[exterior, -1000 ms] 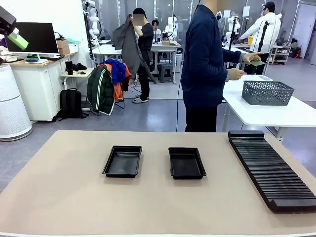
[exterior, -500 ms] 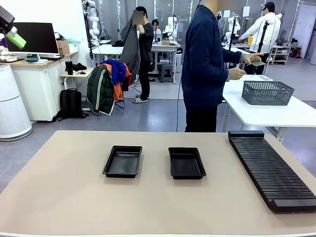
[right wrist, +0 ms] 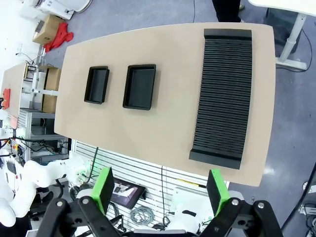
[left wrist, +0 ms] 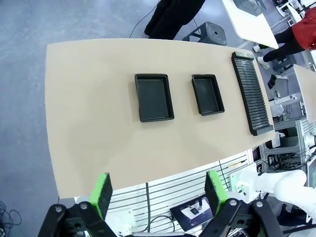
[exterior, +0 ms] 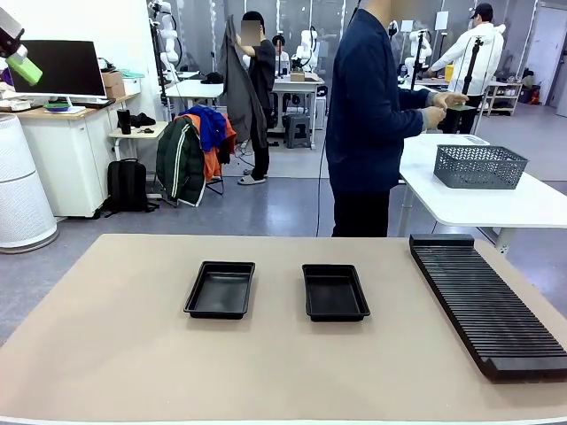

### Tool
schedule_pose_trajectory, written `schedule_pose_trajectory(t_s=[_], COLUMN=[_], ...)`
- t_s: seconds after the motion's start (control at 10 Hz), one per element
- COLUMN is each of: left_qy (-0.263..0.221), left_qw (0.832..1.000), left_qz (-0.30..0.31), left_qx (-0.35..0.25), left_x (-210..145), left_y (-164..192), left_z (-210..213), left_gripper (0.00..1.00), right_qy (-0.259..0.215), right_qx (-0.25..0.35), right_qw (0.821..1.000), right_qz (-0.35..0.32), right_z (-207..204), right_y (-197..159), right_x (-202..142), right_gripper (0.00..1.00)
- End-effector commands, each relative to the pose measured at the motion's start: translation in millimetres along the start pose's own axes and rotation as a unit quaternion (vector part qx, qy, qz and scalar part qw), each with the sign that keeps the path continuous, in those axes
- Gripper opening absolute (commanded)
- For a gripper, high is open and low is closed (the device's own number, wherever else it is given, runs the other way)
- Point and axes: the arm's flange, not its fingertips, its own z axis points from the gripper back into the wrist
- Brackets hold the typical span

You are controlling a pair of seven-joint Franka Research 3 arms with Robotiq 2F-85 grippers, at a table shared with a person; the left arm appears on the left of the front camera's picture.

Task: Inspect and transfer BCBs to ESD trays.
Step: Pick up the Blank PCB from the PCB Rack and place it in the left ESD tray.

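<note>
Running near-to-far, 2 ESD trays (exterior: 220, 288) (exterior: 335, 290) seem parallel.

My left gripper (left wrist: 158, 191), fingers spread wide, hangs over the table (left wrist: 89, 128). ESD trays (left wrist: 154, 97) (left wrist: 207, 94) side by side mid-table, slotted rack (left wrist: 251, 94) along its end edge.

floor (exterior: 266, 211): grey, smooth
left: white desk (exterior: 71, 150), dark monitor (exterior: 66, 67)
right: white table (exterior: 478, 204), mesh basket (exterior: 479, 166)
middle: jackets (exterior: 190, 146) over chair

A shared lab workshop: white work tables (exterior: 496, 205), a black flat-screen monitor (exterior: 66, 66) on a white cabinet (exterior: 75, 159) well beyond the left gripper (left wrist: 158, 190), a grey plastic mesh basket (exterior: 479, 166), a heap of coloured coats (exterior: 195, 142).
</note>
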Motion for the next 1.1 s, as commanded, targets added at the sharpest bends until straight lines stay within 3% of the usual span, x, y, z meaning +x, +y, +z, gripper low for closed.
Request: schedule_pose_trajectory(t_s=[0.0, 0.6, 1.0], left_qy=[0.011, 0.000, 0.004], left_qw=[1.000, 1.000, 0.999], left_qz=[0.018, 0.001, 0.037], left_qx=[0.016, 0.004, 0.014], left_x=[0.8, 0.5, 10.2], left_y=[-0.8, -0.8, 18.3], left_z=[3.9, 1.3, -3.2], left_gripper=[1.00, 1.00, 1.00], right_qy=[-0.003, 0.001, 0.001], right_qx=[0.002, 0.000, 0.000], right_qw=[1.000, 1.000, 1.000], right_qz=[0.010, 0.000, 0.000], right_z=[-4.3, -0.7, -0.7], right_y=[-2.5, -0.1, -0.1], right_x=[0.2, 0.2, 0.2], right_gripper=[1.00, 1.00, 1.00])
